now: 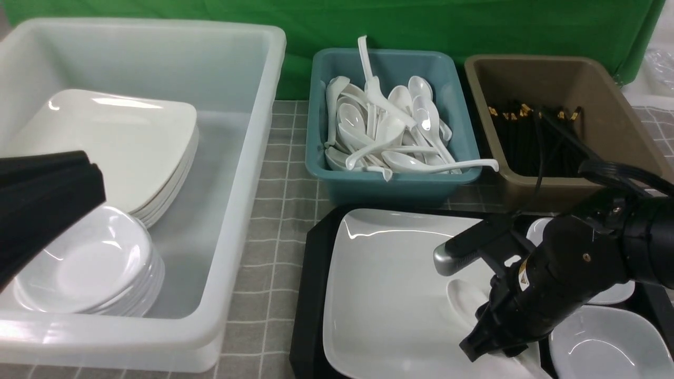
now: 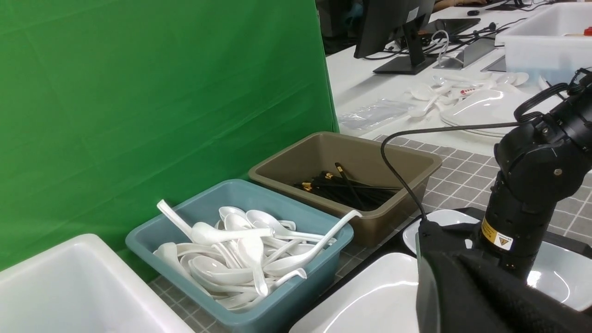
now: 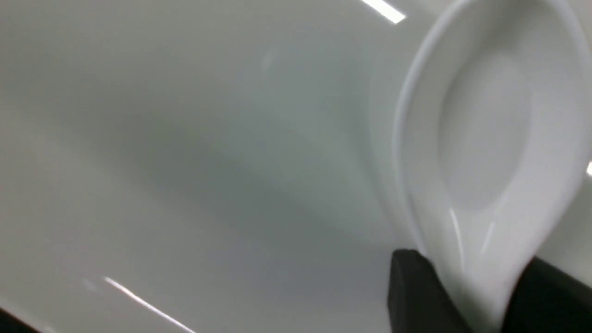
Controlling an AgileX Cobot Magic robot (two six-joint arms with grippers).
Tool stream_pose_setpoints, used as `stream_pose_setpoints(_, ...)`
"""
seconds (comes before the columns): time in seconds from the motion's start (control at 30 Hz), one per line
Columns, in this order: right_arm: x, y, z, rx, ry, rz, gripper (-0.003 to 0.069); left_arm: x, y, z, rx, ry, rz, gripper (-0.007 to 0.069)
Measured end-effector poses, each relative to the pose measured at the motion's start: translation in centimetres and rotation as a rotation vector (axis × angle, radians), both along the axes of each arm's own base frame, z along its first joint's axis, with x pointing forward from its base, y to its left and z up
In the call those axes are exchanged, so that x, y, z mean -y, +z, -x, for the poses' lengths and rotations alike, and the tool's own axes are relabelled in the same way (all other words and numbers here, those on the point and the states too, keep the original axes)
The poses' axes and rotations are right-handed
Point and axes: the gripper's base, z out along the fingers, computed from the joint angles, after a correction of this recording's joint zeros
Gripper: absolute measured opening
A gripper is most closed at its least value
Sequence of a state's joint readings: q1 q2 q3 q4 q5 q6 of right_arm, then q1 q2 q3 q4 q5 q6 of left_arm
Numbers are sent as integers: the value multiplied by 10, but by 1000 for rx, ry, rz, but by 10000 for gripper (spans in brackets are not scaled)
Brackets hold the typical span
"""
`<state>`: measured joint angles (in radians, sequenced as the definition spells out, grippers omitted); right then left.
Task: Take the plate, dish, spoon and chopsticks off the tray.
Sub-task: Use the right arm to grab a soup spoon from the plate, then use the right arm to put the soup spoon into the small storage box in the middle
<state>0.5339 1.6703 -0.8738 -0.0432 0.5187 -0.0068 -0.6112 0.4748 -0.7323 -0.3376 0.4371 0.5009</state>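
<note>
Leaning low over the plate (image 1: 389,295), right gripper (image 3: 471,263) pinches the spoon (image 3: 485,138); left gripper (image 1: 89,184) clenched. Teal tub (image 1: 389,184) holds loose spoons (image 1: 389,126); brown tub (image 1: 621,126), binned chopsticks (image 1: 526,142).

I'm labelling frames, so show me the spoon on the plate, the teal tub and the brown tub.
spoon (image 3: 485,138), right wrist view, its bowl
teal tub (image 1: 389,188), front view, near wall
brown tub (image 1: 616,116), front view, inner right wall

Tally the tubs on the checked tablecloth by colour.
white tub: 1
teal tub: 1
brown tub: 1
Total: 3
</note>
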Motion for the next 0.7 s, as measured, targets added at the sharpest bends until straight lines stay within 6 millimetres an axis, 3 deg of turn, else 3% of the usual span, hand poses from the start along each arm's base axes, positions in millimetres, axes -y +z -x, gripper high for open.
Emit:
stream_pose_setpoints(0.1, -1, 4, 0, -7, 1, -2, 237, 0, 0, 0, -2, -1, -1, 20)
stream_pose_setpoints(0.2, -6, 29, -5, 27, -10, -58, 237, 0, 0, 0, 2, 2, -7, 20)
stream_pose_setpoints(0.23, -11, 50, -10, 89, -14, -110, 237, 0, 0, 0, 2, 2, -7, 20)
stream_pose_setpoints(0.27, -12, 57, -12, 113, -14, -128, 237, 0, 0, 0, 2, 2, -7, 20)
stream_pose_setpoints(0.33, -21, 103, -31, 325, -18, -260, 237, 0, 0, 0, 2, 2, -8, 20)
stream_pose_setpoints(0.37, -22, 106, -33, 343, -19, -271, 237, 0, 0, 0, 2, 2, -8, 20)
stream_pose_setpoints(0.4, -25, 130, -51, 493, -38, -357, 237, 0, 0, 0, 4, 3, -10, 20)
stream_pose_setpoints(0.47, -28, 154, -81, 664, -78, -449, 237, 0, 0, 0, 4, 4, -11, 20)
stream_pose_setpoints(0.57, -27, 166, -125, 800, -157, -529, 237, 0, 0, 0, 6, 4, -13, 20)
stream_pose_setpoints(0.6, -28, 161, -130, 796, -162, -526, 237, 0, 0, 0, 7, 5, -15, 20)
stream_pose_setpoints(0.63, -26, 150, -158, 799, -214, -533, 261, -1, -1, -1, 20, 13, -33, 20)
stream_pose_setpoints(0.7, -25, 133, -179, 740, -270, -522, 348, -2, -1, -2, 32, 22, -52, 20)
